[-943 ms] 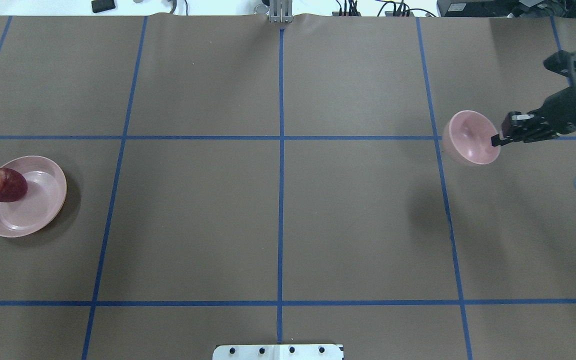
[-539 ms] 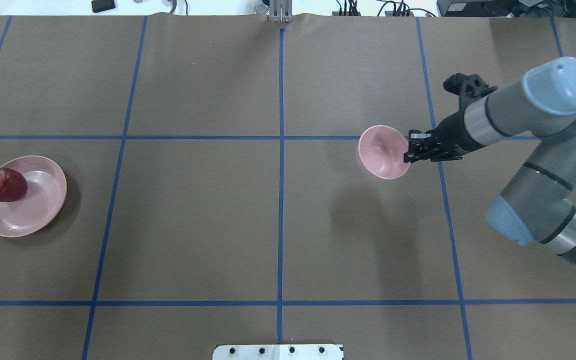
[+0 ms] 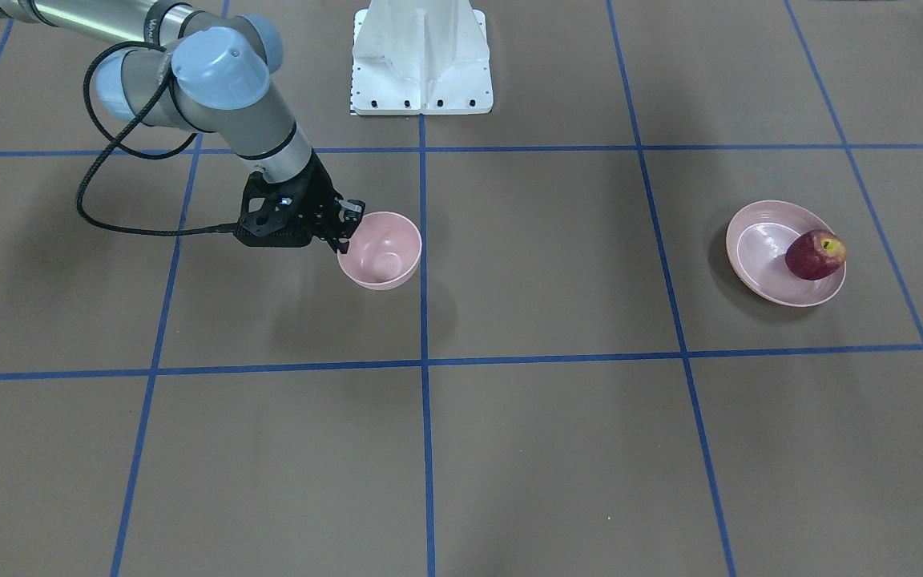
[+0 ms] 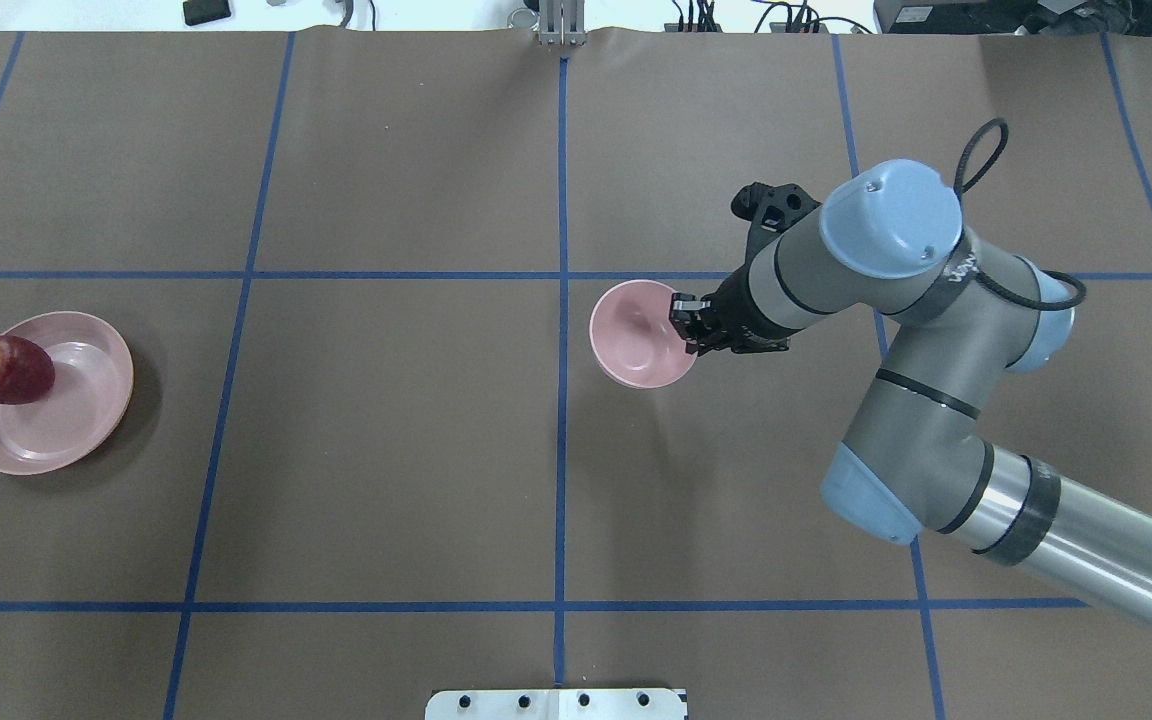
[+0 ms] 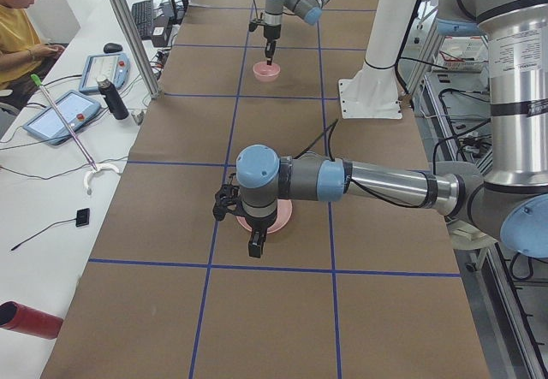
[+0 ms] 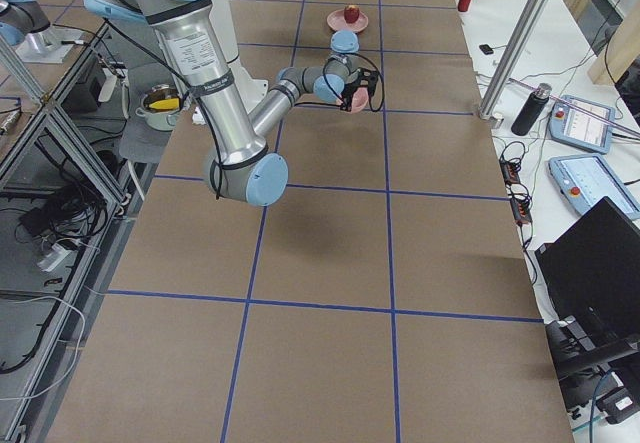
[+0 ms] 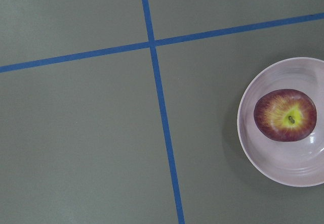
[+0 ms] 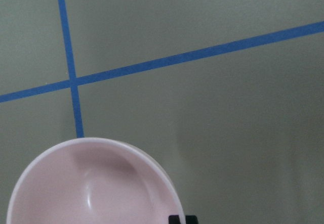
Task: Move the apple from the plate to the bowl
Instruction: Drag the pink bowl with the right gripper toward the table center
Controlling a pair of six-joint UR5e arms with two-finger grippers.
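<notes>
Open counter (image 4: 386, 450) stretching between bowl (image 4: 636, 335) and plate (image 4: 76, 410), well apart; only blue tape lines (image 4: 561, 450) crossing it. Right hand (image 4: 688, 328) pinching bowl rim on right side, holding bowl off counter; right arm (image 4: 886, 300) and looping cable (image 3: 149, 232) filling room behind. Bowl mouth facing up, left side lying open. Apple (image 4: 8, 370) sitting on plate's outer edge, top showing uncovered from above. Left arm (image 5: 342, 178) hanging by plate in side view, left hand (image 5: 256, 246) pointing down. Robot base (image 3: 421, 56) standing mid-edge.
</notes>
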